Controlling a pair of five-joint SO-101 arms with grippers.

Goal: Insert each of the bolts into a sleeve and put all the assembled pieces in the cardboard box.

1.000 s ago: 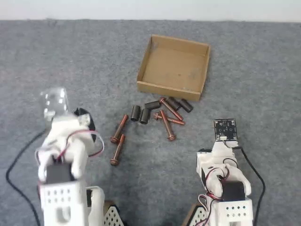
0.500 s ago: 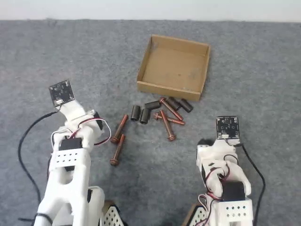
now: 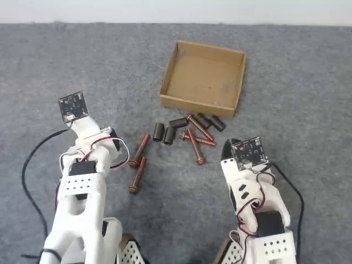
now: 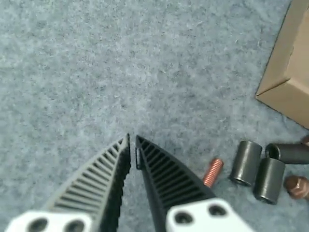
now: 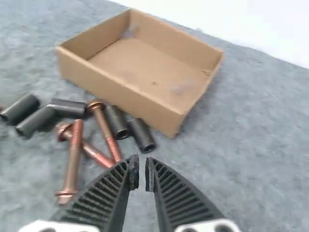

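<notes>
The empty cardboard box (image 3: 203, 78) stands at the back middle of the grey mat; its front wall (image 5: 114, 87) faces the parts. In front of it lie several dark sleeves (image 3: 164, 133) (image 5: 141, 135) (image 4: 245, 163) and three crossed copper bolts (image 3: 194, 144) (image 5: 104, 130). Two more bolts (image 3: 138, 161) lie staggered, roughly parallel, to their left. My left gripper (image 4: 132, 142) is shut and empty, low over bare mat just left of the upper bolt's threaded tip (image 4: 212, 172). My right gripper (image 5: 141, 172) is shut and empty, near the crossed bolts on their right (image 3: 225, 147).
The left arm (image 3: 82, 170) rises from the front left, the right arm (image 3: 256, 203) from the front right. A pale wall edge runs along the far side of the mat (image 3: 176, 16). Bare mat lies to both sides of the box.
The left arm swung forward and down, its wrist now lower over the mat. The right arm has turned left toward the crossed bolts.
</notes>
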